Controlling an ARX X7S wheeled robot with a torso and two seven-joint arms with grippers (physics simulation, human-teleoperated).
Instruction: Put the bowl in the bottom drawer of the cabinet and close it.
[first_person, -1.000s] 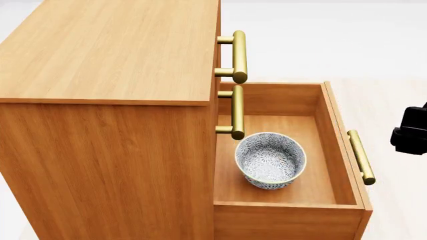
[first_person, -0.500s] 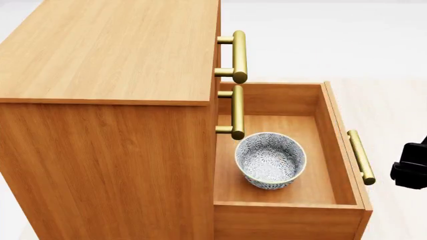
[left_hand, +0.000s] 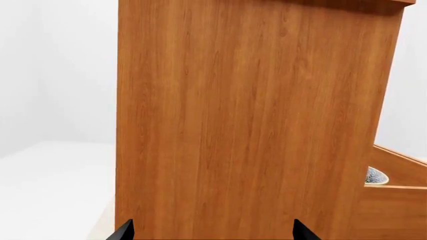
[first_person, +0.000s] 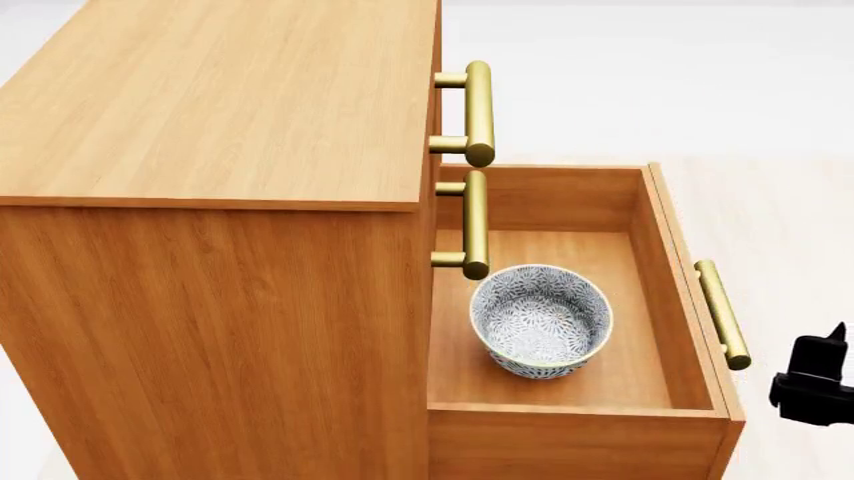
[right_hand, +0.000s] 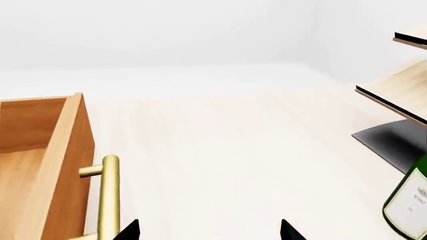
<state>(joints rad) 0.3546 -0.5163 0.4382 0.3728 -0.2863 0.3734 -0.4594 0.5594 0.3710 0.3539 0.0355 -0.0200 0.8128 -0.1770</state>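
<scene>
Bowl (first_person: 541, 320): upright inside the pulled-out bottom drawer (first_person: 674, 300) of the cabinet (first_person: 214, 250). Right gripper (right_hand: 208, 231): fingers spread, empty, just beside the drawer's brass handle (right_hand: 108, 197). Left gripper (left_hand: 212, 232): spread, empty, facing the cabinet side.

Your cabinet (first_person: 214, 250) reads as orange-brown wood with fine straight grain, smooth, satin rather than glossy. Same wood on the bottom drawer (first_person: 574, 430), floor and walls alike. Its bar handle (first_person: 722, 314) looks like brushed brass, soft sheen; the two upper handles (first_person: 477, 112) match it. The bowl (first_person: 541, 319) near the cabinet body looks glazed ceramic, white with dense blue-grey floral print, slight gloss. Right gripper (first_person: 814, 385): matt black, plastic-looking. Floor (right_hand: 233, 150): pale, matt, faint plank lines. Green bottle (right_hand: 408, 205): glossy glass, paper-like white label. Rack (right_hand: 400, 100): pale wood boards, dark edges.
</scene>
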